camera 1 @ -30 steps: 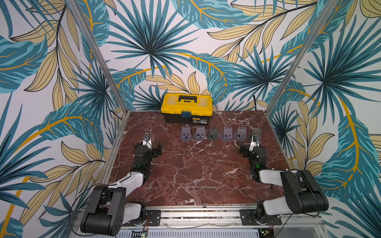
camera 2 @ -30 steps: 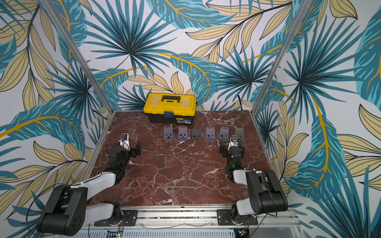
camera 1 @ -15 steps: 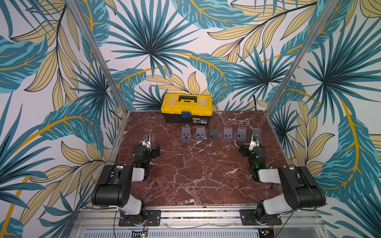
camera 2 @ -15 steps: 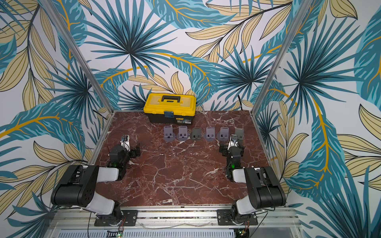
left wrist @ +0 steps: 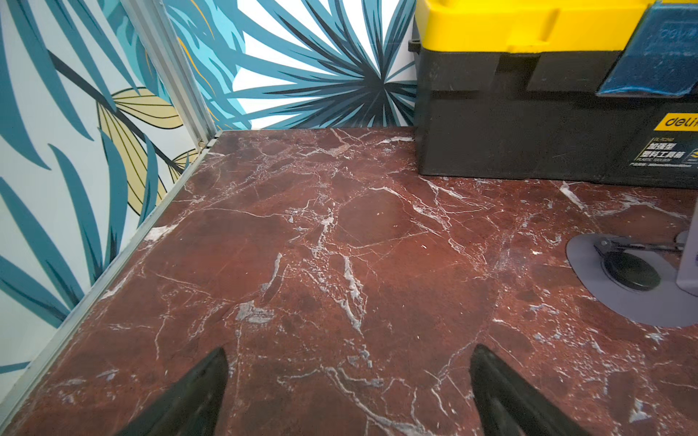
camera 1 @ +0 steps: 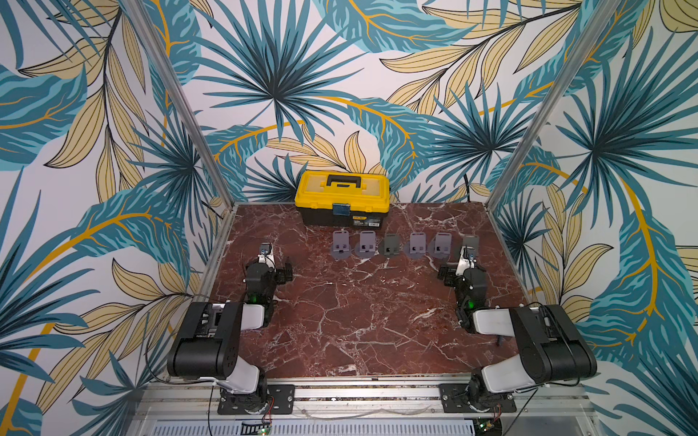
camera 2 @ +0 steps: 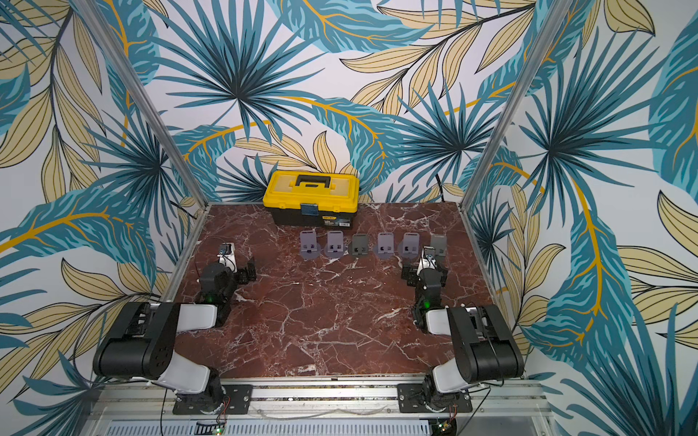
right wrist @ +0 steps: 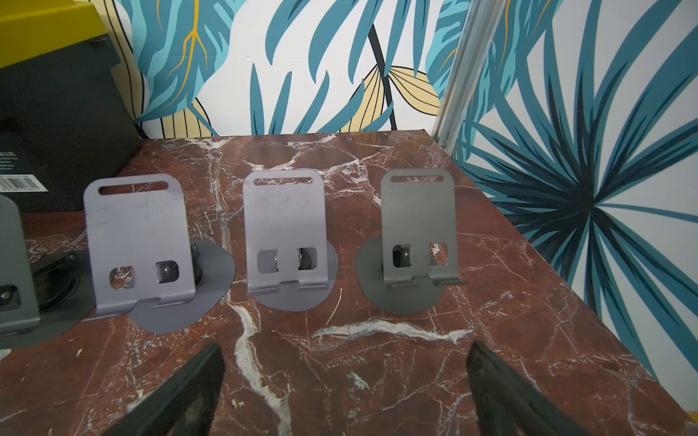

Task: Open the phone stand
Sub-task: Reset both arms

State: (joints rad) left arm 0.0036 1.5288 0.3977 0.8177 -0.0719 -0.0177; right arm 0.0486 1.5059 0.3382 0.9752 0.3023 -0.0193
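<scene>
Phone stands (camera 1: 389, 244) of grey metal line the red marble table's (camera 1: 340, 324) far edge while left gripper (left wrist: 347, 358) and right gripper (right wrist: 343, 351) gape wide, empty.

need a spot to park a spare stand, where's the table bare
Widest: the table middle, between left gripper and right gripper, in front of the stands. Also the back left corner beside the toolbox. Crowded: the stands, in a row before the toolbox, right end close to the right gripper.

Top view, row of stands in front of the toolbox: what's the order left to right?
first lilac stand → second lilac stand → dark grey stand → third lilac stand → fourth lilac stand → grey end stand
</scene>
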